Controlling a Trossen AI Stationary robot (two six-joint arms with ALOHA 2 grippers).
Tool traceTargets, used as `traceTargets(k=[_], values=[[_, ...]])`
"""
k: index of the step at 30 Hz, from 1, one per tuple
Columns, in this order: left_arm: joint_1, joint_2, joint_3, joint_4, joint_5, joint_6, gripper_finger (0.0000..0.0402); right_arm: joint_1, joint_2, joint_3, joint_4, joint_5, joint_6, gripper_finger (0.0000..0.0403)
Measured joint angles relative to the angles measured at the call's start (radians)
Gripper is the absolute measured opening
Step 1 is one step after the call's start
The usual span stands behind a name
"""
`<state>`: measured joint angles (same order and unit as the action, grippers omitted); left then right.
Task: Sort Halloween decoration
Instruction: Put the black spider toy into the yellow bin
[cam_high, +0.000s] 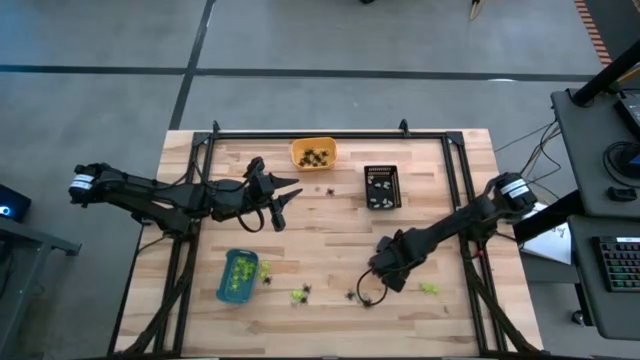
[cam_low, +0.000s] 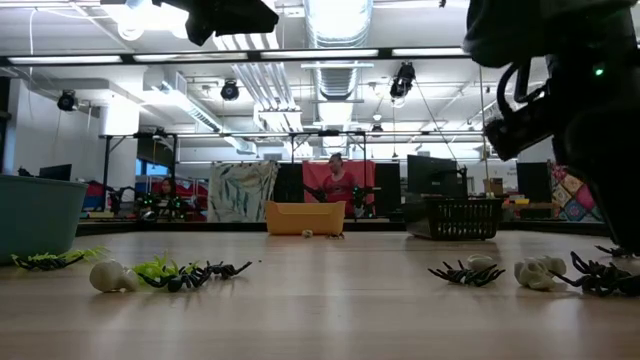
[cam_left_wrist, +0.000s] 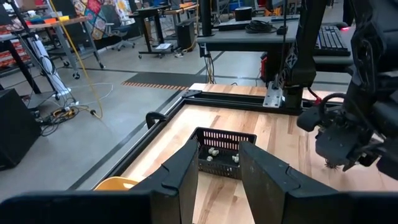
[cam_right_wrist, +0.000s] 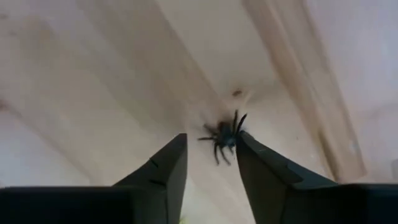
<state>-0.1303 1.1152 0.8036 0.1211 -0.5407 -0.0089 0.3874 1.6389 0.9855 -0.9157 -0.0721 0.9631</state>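
A black spider trinket (cam_right_wrist: 225, 139) lies on the wood near the table's front edge. My right gripper (cam_right_wrist: 211, 137) (cam_high: 403, 262) points down over it, open, the spider just past the tip of one finger. More Halloween decoration lies scattered nearby: green pieces (cam_high: 298, 294) (cam_high: 428, 288) and black spiders (cam_high: 350, 295) (cam_high: 330, 190). My left gripper (cam_high: 290, 200) (cam_left_wrist: 219, 143) hangs raised over the table's middle left, open and holding nothing. My right gripper comes at the spider from above, pointing down. The spider's legs (cam_right_wrist: 238, 123) show right beside the tip of one finger (cam_right_wrist: 249, 146); I cannot tell whether that finger touches them. The spider lies on the table.
An orange tray (cam_high: 313, 153) and a black basket tray (cam_high: 381, 187) stand at the far side, each with trinkets inside. A blue tray (cam_high: 237, 276) with green pieces stands near left. A black frame (cam_high: 330, 133) borders the table. Bare wood lies in the middle.
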Motion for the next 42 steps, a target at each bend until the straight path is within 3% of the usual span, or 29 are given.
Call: traceTargets(k=[5,9,13,20,30,34,42], values=[[0.0,0.0,0.0,0.005,0.0,0.0,0.01,0.0,0.032,0.0,0.006,0.028,-0.033,0.0161],[0.0,0.0,0.0,0.008,0.0,0.0,0.01,0.0,0.06,0.003,0.009,0.026,-0.052,0.0162],[0.0,0.0,0.0,0.008,0.0,0.0,0.01,-0.001,0.072,0.003,0.014,0.021,-0.073,0.013],[0.0,0.0,0.0,0.007,0.0,0.0,0.01,0.001,0.067,0.009,0.019,0.028,-0.119,0.002],[0.0,0.0,0.0,0.008,0.001,-0.018,0.01,-0.02,-0.048,0.044,0.037,0.088,-0.21,0.001],[-0.008,0.0,0.0,0.008,0.002,-0.034,0.01,-0.064,-0.131,0.027,0.172,0.13,-0.303,0.0009],[-0.045,0.0,-0.015,0.018,0.004,-0.062,0.01,-0.259,-0.212,0.007,0.675,0.154,-0.68,0.0009]])
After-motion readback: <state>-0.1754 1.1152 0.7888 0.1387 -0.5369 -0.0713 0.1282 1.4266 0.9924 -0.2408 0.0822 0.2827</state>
